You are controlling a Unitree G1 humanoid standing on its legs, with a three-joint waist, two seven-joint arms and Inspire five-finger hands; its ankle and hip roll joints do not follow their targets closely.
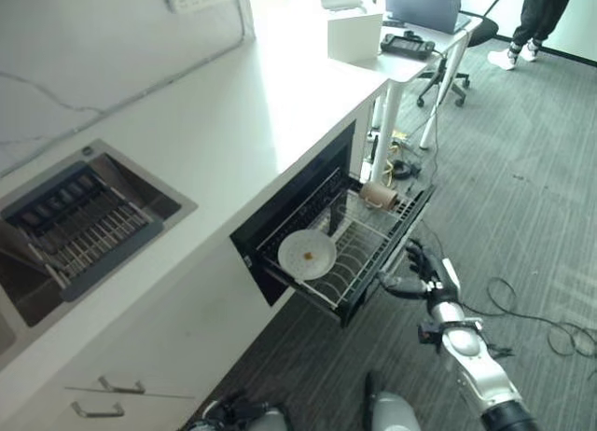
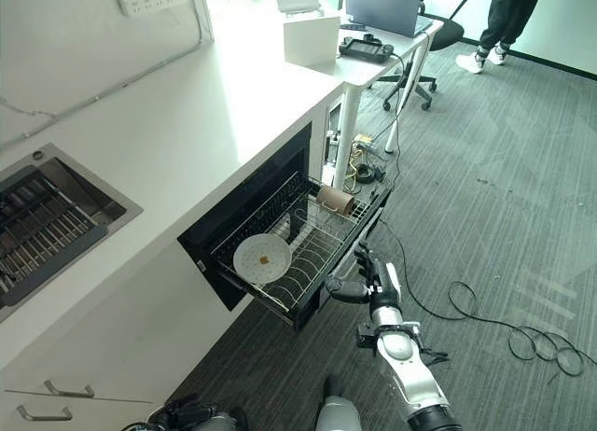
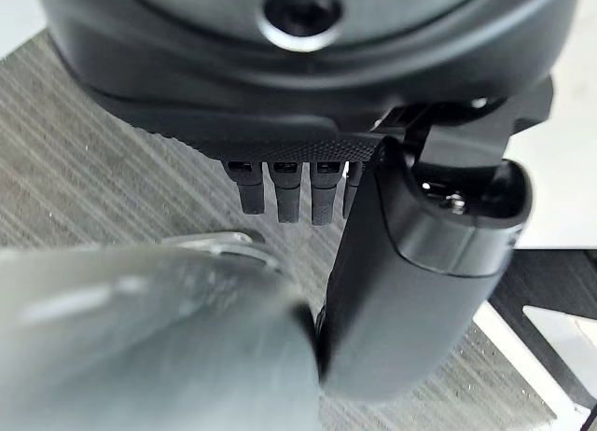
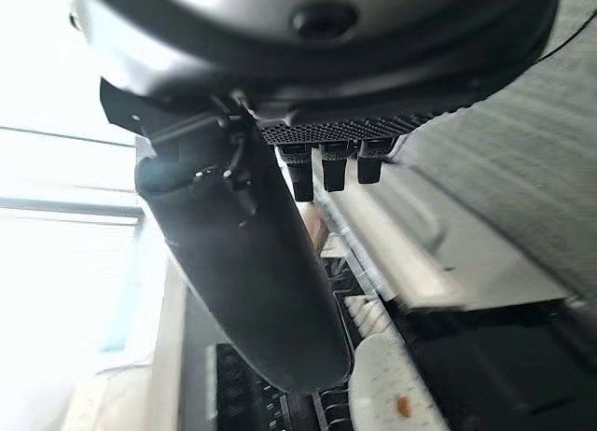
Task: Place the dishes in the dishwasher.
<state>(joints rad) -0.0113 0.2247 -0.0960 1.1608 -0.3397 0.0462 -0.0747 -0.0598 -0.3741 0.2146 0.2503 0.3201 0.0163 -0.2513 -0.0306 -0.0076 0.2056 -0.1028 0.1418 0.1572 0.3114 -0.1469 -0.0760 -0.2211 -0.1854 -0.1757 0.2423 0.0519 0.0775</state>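
Note:
The dishwasher's wire rack (image 1: 389, 247) is pulled out from under the counter. A white plate (image 1: 307, 254) with a small brown spot stands among its tines, and a brown cup (image 1: 378, 197) lies on its side at the rack's far corner. My right hand (image 1: 425, 269) is open just past the rack's front edge, thumb (image 4: 252, 263) reaching toward the rail; it holds nothing. In the right wrist view the plate (image 4: 392, 394) shows beyond the thumb. My left hand (image 3: 280, 193) hangs open and idle over the carpet.
A sink (image 1: 84, 221) with a dark grid insert is set in the white counter (image 1: 233, 104) at the left. A white desk (image 1: 410, 62) with a box and laptop, an office chair (image 1: 466, 39) and a person's legs (image 1: 536, 20) stand farther back on grey carpet.

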